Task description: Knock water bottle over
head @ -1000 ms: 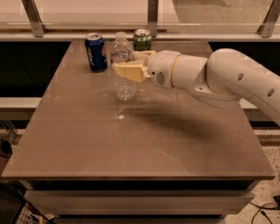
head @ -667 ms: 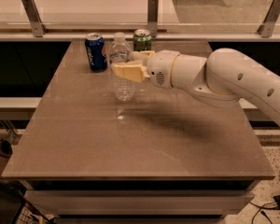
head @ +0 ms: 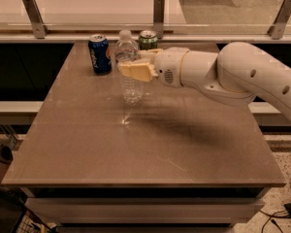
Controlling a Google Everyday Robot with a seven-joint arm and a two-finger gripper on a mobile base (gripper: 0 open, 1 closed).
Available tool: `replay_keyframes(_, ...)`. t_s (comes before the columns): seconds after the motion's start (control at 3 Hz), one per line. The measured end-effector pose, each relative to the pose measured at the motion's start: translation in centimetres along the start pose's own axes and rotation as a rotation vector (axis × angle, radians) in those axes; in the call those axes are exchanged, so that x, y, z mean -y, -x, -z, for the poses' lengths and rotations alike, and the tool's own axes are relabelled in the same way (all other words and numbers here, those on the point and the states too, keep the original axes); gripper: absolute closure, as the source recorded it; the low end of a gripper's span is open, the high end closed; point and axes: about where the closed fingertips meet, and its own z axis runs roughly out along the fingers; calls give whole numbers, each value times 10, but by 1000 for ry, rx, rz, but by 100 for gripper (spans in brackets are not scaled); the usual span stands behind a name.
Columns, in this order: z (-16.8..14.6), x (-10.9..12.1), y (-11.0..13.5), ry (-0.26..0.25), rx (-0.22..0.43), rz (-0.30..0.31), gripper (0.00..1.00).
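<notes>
Water bottle (head: 132, 87) was observed upright on the surface (head: 87, 144), toward the far side and a little left of centre; white cap on top, clear ribbed body visible below the label band. A blue soda can (head: 100, 54) was noted just to its left, and a green soda can (head: 148, 39) just behind and to its right, both upright near the far edge.

The gripper (head: 131, 61) was found at the bottle's mid-height, carried by the white arm (head: 233, 74), which was extended in from the right, roughly level above the surface. The jaws were seen closed on the bottle: the near one was laid across the front of the bottle's body, the far one was seen behind it, close to the green can. Contact with the bottle was confirmed. A shadow of the arm was recorded on the surface beneath it.
</notes>
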Motion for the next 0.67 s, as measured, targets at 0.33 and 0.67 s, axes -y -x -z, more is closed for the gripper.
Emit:
replay_keyframes(0.33,10,3,5,-22,-58,5,100)
replay_keyframes(0.67,23,2,7,-51,-145,14,100)
